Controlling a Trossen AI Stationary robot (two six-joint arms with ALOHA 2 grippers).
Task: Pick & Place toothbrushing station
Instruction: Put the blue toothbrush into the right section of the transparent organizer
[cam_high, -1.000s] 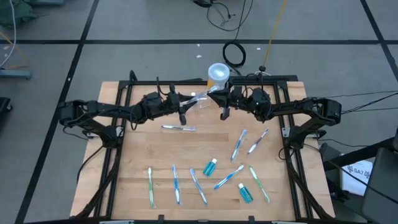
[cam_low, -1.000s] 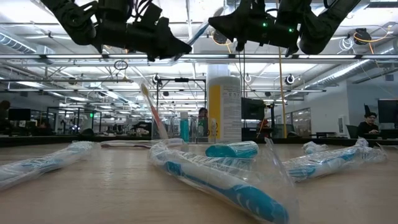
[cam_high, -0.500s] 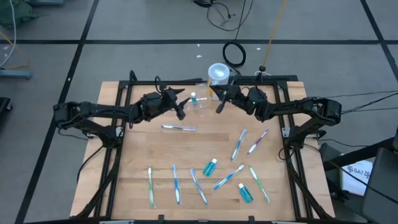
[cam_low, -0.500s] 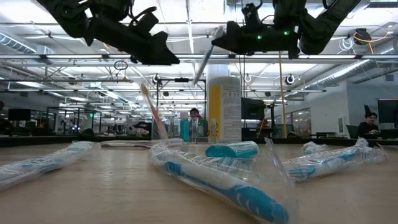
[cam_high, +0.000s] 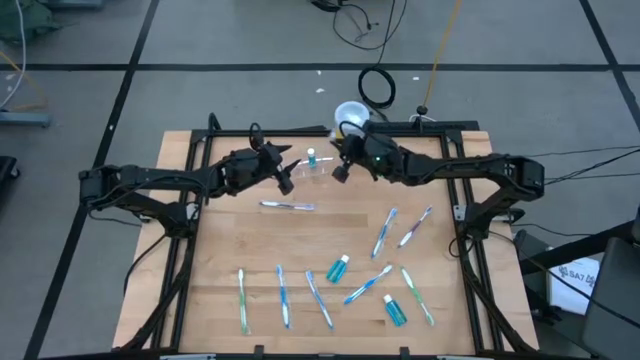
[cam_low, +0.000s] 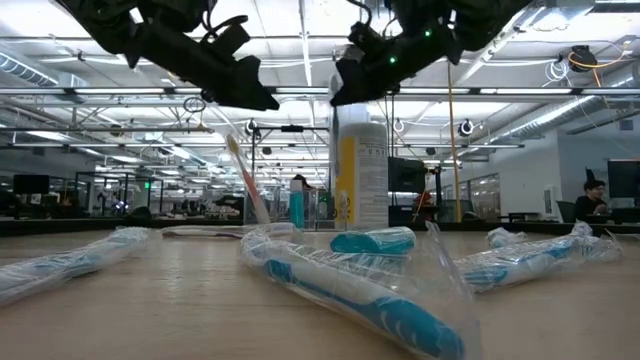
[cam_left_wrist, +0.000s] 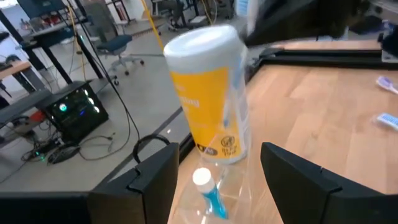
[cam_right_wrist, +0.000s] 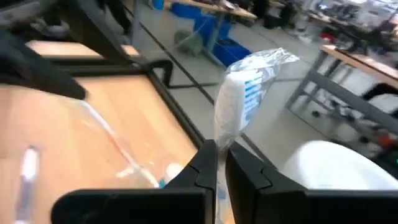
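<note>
Downward since a second ago, the right gripper has carried its wrapped toothbrush above the clear cup, which stands at the surface's far edge beside the yellow container. It pinches the toothbrush; the left gripper, fingers spread, hangs beside the cup. Lowering the brush in looks next.
</note>
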